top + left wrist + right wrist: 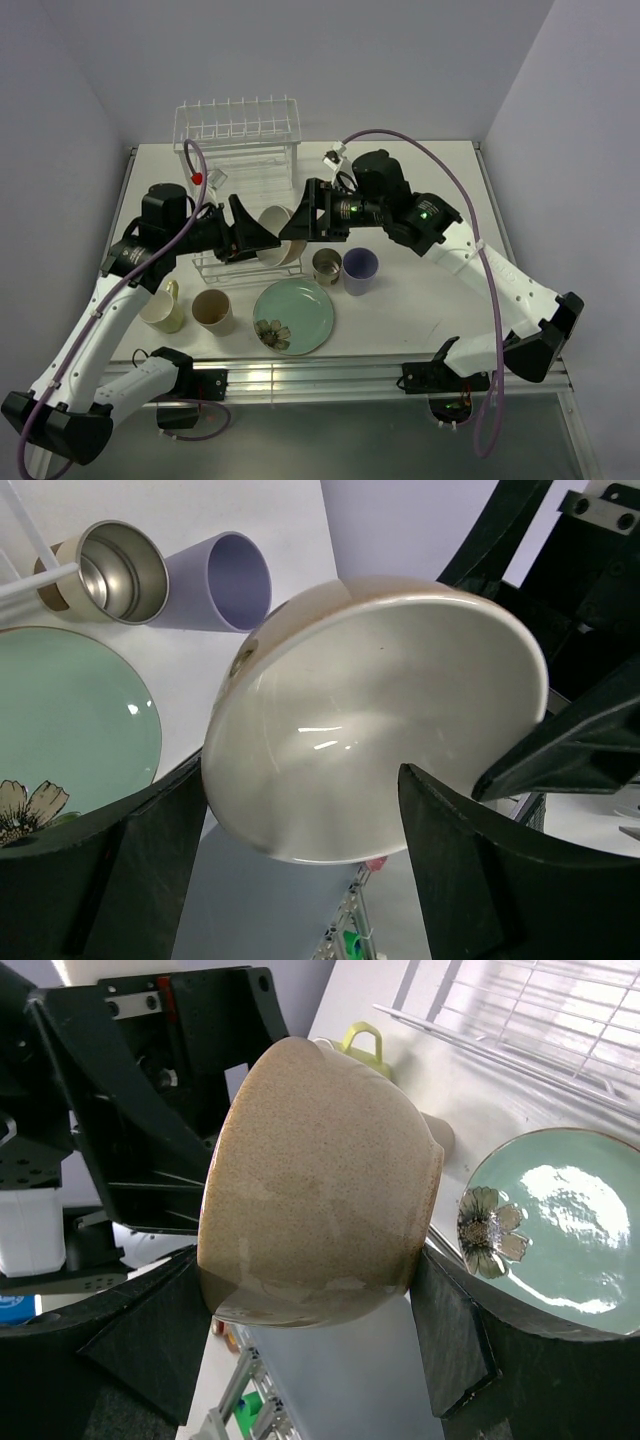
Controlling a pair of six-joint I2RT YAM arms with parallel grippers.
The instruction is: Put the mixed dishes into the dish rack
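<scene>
The cream bowl (278, 236) hangs on its side between my two grippers, just above the front end of the white wire dish rack (240, 150). My right gripper (310, 1270) has the bowl's speckled outside (320, 1180) between its fingers. My left gripper (300, 780) is open, its fingers either side of the bowl's lower rim, facing the glossy inside (380, 710). On the table in front stand the yellow-green mug (165, 308), tan cup (213, 310), mint-green flower plate (295, 315), metal cup (327, 265) and lavender cup (360, 270).
The rack's raised row of prongs (240, 118) is at the far end, near the back wall. The cups and plate crowd the table just in front of the rack. A purple cable (480, 250) loops over the right arm. A metal rail (300, 375) runs along the table's near edge.
</scene>
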